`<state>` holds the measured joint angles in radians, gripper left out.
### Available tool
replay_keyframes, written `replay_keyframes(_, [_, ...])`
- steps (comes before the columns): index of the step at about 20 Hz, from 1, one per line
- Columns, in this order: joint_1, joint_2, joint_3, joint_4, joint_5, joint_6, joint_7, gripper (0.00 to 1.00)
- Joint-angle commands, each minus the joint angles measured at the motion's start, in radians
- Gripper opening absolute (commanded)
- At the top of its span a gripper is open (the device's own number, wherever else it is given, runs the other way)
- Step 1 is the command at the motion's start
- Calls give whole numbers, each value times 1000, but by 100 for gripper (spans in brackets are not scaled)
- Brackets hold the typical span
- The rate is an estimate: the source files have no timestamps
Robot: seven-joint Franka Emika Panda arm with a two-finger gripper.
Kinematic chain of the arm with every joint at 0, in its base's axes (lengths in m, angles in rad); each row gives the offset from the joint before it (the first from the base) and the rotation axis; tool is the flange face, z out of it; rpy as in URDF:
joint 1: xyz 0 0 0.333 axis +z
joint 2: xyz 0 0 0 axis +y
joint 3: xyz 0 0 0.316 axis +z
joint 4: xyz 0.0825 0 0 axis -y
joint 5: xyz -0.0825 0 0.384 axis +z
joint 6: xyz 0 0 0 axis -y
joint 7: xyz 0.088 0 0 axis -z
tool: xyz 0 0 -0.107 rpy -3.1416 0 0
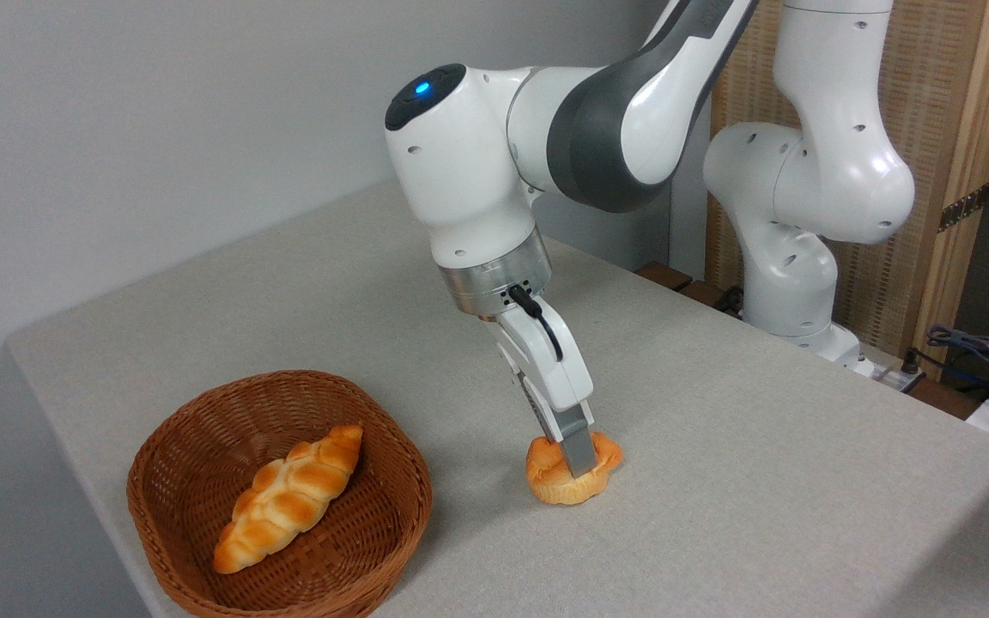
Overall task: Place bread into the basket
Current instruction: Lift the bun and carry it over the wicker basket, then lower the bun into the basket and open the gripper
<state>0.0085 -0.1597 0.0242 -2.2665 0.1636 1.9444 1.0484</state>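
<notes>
The bread [551,477], a small orange-golden bun, sits on the grey table to the right of the basket. My gripper [579,468] comes down on it from above, tilted. The near finger [579,453] lies across the front of the bun's top, and the far finger is hidden behind the bun. The fingers press on the bun. The brown wicker basket [282,376] stands at the front left, about a bun's width away from the bread.
A long braided golden loaf [288,499] lies slantwise inside the basket. The table's near and left edges run close to the basket. My arm's base [791,283] stands at the back right, with cables [975,348] beyond it.
</notes>
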Motion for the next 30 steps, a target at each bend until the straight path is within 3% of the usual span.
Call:
replay_keyframes(1, [-12, -1, 2, 91, -24, -100, 10, 36])
replay_keyframes(5, [-15, 34, -3, 257, -149, -157, -1, 36])
replay_keyframes(9, [-15, 152, -3, 439, -257, -142, -56, 37])
replay_keyframes(11, [-15, 221, -4, 527, -266, -130, -106, 45])
replay_keyframes(13, [-15, 255, -4, 550, -271, -44, -136, 54])
replay_keyframes(14, [-15, 267, -4, 550, -277, 18, -160, 70])
replay_keyframes(15, [-15, 284, -4, 548, -285, 83, -184, 96])
replay_keyframes(16, [-13, 299, -4, 548, -286, 146, -201, 100])
replay_keyframes(18, [-13, 305, -3, 547, -283, 186, -200, 100])
replay_keyframes(30, [-12, 307, -3, 544, -279, 174, -202, 100])
